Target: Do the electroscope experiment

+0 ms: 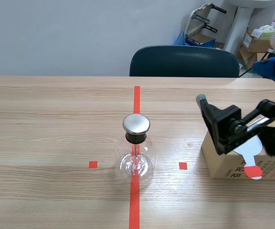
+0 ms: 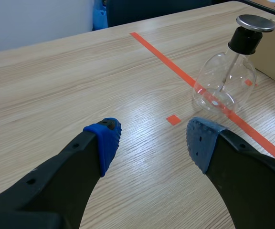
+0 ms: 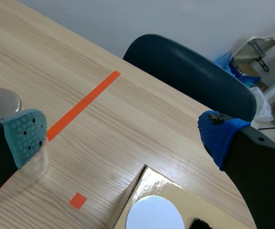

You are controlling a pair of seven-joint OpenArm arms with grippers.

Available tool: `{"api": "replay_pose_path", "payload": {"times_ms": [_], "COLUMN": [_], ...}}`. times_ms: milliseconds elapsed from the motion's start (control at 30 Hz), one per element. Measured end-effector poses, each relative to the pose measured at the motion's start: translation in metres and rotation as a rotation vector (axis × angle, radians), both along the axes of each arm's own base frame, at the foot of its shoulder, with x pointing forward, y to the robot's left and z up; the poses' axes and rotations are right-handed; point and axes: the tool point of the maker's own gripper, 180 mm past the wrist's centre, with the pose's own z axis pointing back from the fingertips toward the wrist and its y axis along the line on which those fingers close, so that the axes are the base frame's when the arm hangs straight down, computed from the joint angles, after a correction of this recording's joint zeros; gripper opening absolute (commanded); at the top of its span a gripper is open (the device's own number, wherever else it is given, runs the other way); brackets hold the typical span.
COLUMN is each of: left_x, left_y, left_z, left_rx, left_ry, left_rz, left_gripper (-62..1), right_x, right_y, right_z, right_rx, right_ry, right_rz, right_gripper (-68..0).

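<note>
The electroscope (image 1: 136, 153) is a clear glass flask with a black neck and a flat metal cap, standing on the red tape line mid-table. A cardboard box (image 1: 223, 167) sits to its right with a white disc (image 1: 250, 150) on a red-patched white handle lying on top. My right gripper (image 1: 213, 125) hangs open over the box's near-left corner; in the right wrist view (image 3: 123, 136) the disc (image 3: 154, 215) lies below it and the metal cap (image 3: 1, 100) shows beside one finger. My left gripper (image 2: 152, 140) is open above bare table, with the flask (image 2: 223, 81) ahead and to its right.
A dark chair (image 1: 184, 61) stands behind the table's far edge. Boxes and gear (image 1: 259, 40) are stacked in the back right corner of the room. Small red tape squares (image 1: 93, 164) flank the flask. Something dark and fuzzy (image 3: 197, 223) lies beside the disc.
</note>
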Motion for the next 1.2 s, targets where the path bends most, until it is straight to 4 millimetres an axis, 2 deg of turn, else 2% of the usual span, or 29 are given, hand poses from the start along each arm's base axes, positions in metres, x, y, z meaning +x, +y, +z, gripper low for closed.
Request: {"api": "replay_pose_path", "payload": {"times_ms": [133,333,500,567,667,767,833,1200], "left_x": [0.003,-0.003,-0.012,-0.006,0.014,0.035,0.041,0.042], "left_y": [0.011,0.026,0.024,0.015,0.006,0.010,0.014,0.017], "left_z": [0.007,0.008,0.011,0.019,0.026,0.025,0.020,0.013], "left_rx": [0.029,0.068,0.029,0.016,0.077,0.156,0.190,0.216], "left_ry": [-0.023,-0.007,0.005,-0.025,-0.056,-0.052,-0.019,-0.015], "left_rz": [0.022,0.045,0.024,0.009,0.021,0.062,0.072,0.116], "left_gripper": [-27.7,-27.7,-27.7,-27.7,-27.7,-27.7,-27.7,-27.7], "right_x": [0.006,0.006,0.006,0.006,0.006,0.006,0.006,0.006], "right_y": [0.004,0.003,0.004,0.003,0.003,0.003,0.003,0.003], "right_z": [0.011,0.011,0.011,0.010,0.011,0.011,0.011,0.012], "right_rx": [0.030,0.033,0.033,0.032,0.031,0.031,0.031,0.034], "right_ry": [-0.037,-0.035,-0.035,-0.032,-0.032,-0.033,-0.033,-0.039], "right_rz": [0.009,0.007,0.007,0.006,0.006,0.006,0.006,0.008], "right_gripper": [0.4,0.4,0.4,0.4,0.4,0.4,0.4,0.4]}}
